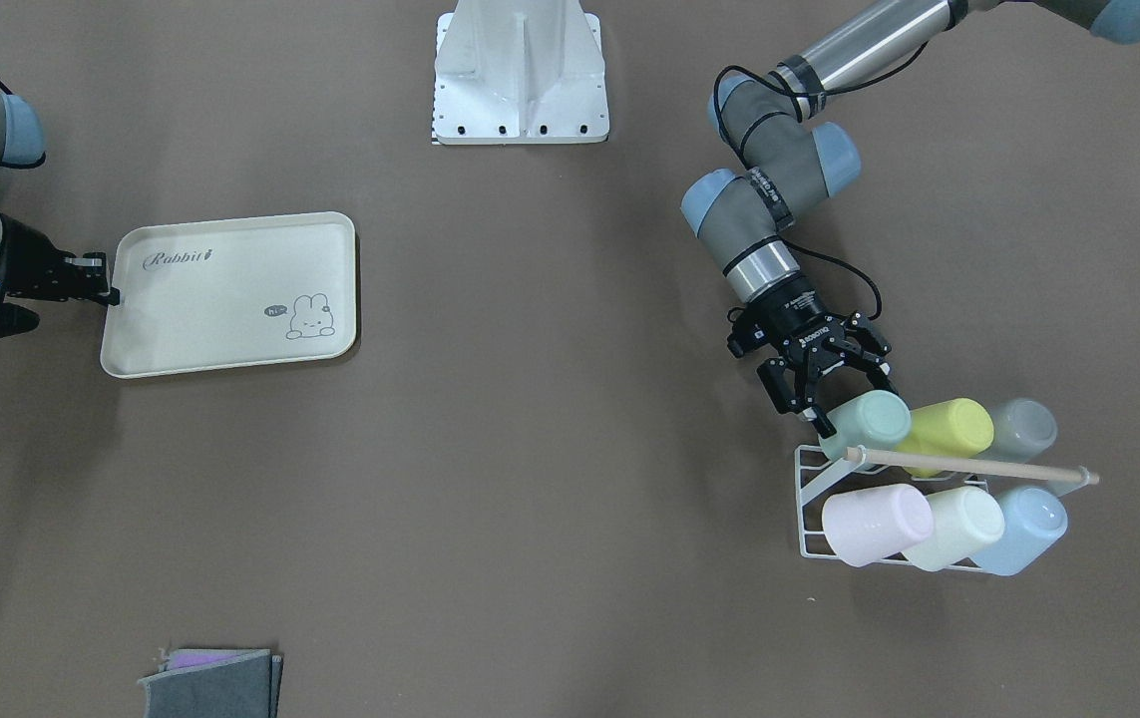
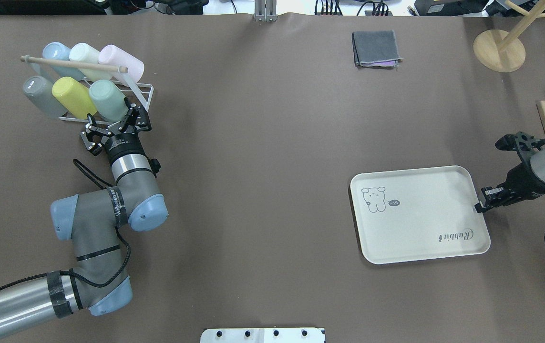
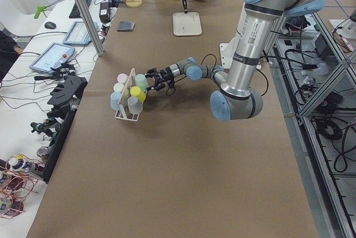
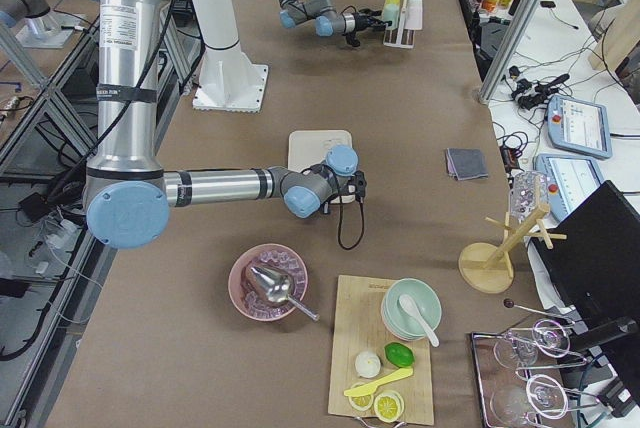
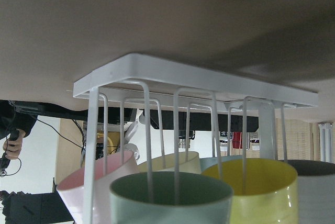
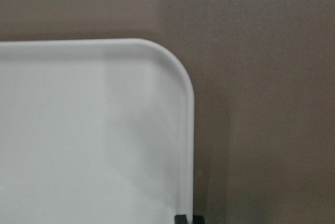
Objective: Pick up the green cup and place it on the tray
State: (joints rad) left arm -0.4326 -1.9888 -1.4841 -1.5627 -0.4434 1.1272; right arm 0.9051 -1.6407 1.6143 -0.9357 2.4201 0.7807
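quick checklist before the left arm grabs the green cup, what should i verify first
1. Left gripper open: ok, jaws spread at the green cup's end.
2. Green cup seated on the rack: ok, end spot in the row nearer the robot.
3. Gripper deep enough around the cup: cannot tell.
4. Gap to the yellow cup: not ok, none visible.
5. Tray has room: ok, nothing on it.
6. Right gripper steadying the tray: ok, shut on its rim.
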